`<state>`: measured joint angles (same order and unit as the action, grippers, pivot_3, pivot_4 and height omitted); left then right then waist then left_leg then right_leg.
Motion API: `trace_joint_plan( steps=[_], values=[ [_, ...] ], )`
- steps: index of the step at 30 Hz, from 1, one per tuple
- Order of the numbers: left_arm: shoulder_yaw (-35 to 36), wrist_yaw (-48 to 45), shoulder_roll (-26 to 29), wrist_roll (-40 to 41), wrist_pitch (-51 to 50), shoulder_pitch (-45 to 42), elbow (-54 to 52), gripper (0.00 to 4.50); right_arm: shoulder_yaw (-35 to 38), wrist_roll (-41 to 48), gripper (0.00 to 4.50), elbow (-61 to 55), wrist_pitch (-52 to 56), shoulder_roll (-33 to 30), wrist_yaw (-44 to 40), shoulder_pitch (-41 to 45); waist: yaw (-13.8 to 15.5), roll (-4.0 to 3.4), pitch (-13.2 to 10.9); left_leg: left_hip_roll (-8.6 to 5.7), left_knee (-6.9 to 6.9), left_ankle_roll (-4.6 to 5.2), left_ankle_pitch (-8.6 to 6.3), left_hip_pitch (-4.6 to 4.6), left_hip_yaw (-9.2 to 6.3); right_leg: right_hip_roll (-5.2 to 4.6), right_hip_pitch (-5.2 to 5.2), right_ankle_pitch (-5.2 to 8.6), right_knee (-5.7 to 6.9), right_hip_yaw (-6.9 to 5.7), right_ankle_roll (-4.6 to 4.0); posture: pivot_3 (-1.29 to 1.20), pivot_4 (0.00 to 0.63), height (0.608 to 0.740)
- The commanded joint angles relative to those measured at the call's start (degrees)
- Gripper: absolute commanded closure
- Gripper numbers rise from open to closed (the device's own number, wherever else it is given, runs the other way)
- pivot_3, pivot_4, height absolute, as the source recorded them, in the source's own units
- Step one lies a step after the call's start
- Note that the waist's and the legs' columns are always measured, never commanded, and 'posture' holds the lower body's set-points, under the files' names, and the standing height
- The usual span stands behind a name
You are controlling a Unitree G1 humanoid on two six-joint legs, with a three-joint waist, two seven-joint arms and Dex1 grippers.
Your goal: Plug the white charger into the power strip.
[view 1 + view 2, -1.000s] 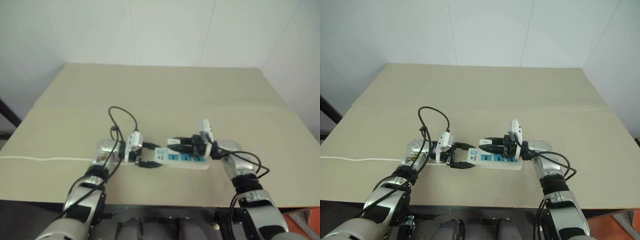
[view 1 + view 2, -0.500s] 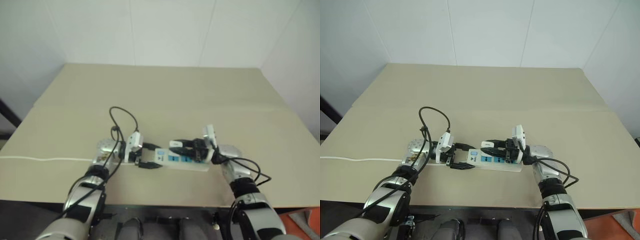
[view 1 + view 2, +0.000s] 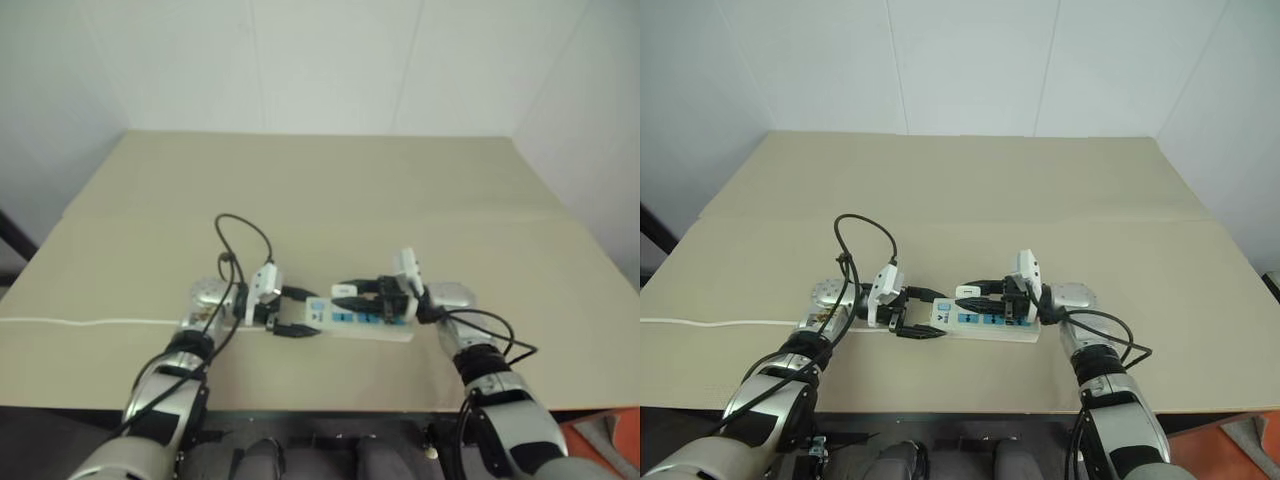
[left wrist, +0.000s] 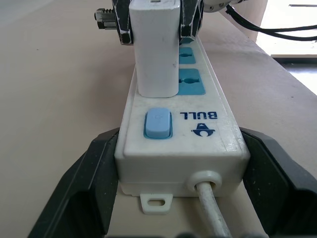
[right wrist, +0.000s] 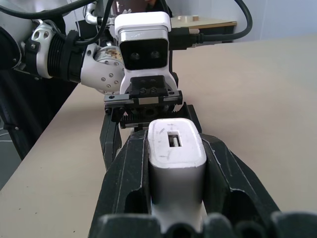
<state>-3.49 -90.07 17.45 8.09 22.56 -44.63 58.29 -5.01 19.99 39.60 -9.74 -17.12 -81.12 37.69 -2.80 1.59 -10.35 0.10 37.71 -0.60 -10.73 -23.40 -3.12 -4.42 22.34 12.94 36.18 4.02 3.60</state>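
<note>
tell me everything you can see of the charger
The charger is a small white box of smooth plastic with rounded edges and a slot port in its top end. It stands upright on the power strip, over the socket next to the blue switch; its prongs are hidden. The right gripper is shut on its sides. The left gripper clamps the strip's cord end.

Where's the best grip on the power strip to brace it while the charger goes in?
Probably the switch end of the power strip, across its two long side walls, coming in along its length from the cord side. That is how the left gripper holds it, shut on it. The walls are flat and parallel, and this end is the one nearest the white charger held by the right gripper.
</note>
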Motion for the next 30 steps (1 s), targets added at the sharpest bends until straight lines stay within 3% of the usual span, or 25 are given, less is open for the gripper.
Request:
trace_joint_plan(
  steps=[1,8,17,18,25,28,30],
  values=[
    [0.5,-0.2,0.7,0.8,0.5,-0.9,-2.0,1.26,-2.0,-4.7,3.38,3.4,0.2,-0.6,1.9,-2.3,0.0,0.0,0.0,0.0,-0.01,0.0,0.0,0.04,0.0,0.0,-0.04,0.04,0.0,0.0,0.06,0.0,0.15,0.74],
    [0.5,0.0,0.5,0.6,0.8,-1.4,-1.5,1.26,-2.1,-4.8,3.38,3.9,-1.9,-0.4,2.2,-2.9,0.0,0.0,0.0,0.01,-0.01,0.0,0.0,0.11,0.01,0.0,-0.07,0.18,0.02,0.02,0.29,0.0,0.15,0.74],
    [0.5,0.1,0.6,0.5,1.0,-1.8,-1.0,1.26,-1.4,-4.6,0.22,4.4,-1.0,-0.4,2.1,-2.4,0.0,0.08,0.1,0.03,-0.01,0.0,0.0,0.13,0.01,0.0,-0.1,0.19,0.01,0.02,0.31,0.0,0.15,0.74],
    [0.5,0.1,0.6,0.5,1.0,-1.8,-1.0,1.26,-1.4,-4.7,0.03,4.4,-1.1,-0.5,2.0,-2.4,0.0,0.09,0.1,0.03,-0.01,0.0,0.0,0.13,0.01,0.0,-0.1,0.2,0.01,0.02,0.31,0.0,0.15,0.74],
    [0.3,0.5,0.7,0.2,-0.2,-1.6,-1.2,1.26,-0.8,-4.2,0.03,3.7,-2.1,-1.0,0.9,-2.7,0.0,0.09,0.1,0.03,-0.02,0.0,0.0,0.13,0.01,0.0,-0.1,0.21,0.0,0.02,0.33,0.0,0.15,0.74],
    [0.7,-0.2,0.6,0.9,-2.9,-2.4,-0.8,0.21,-0.5,-4.0,0.0,3.2,-2.0,-1.4,1.1,-2.6,0.1,0.09,0.1,0.03,-0.02,0.0,0.0,0.13,0.01,0.0,-0.1,0.22,0.0,0.01,0.34,0.0,0.15,0.74],
    [1.2,-1.9,0.5,2.6,-3.7,-2.6,-1.9,0.01,-0.3,-3.8,0.0,2.8,-1.7,-1.6,0.9,-2.6,0.2,0.09,0.1,0.03,-0.02,-0.01,0.0,0.13,0.01,0.0,-0.11,0.23,0.0,0.01,0.37,0.0,0.15,0.74]
  ],
)
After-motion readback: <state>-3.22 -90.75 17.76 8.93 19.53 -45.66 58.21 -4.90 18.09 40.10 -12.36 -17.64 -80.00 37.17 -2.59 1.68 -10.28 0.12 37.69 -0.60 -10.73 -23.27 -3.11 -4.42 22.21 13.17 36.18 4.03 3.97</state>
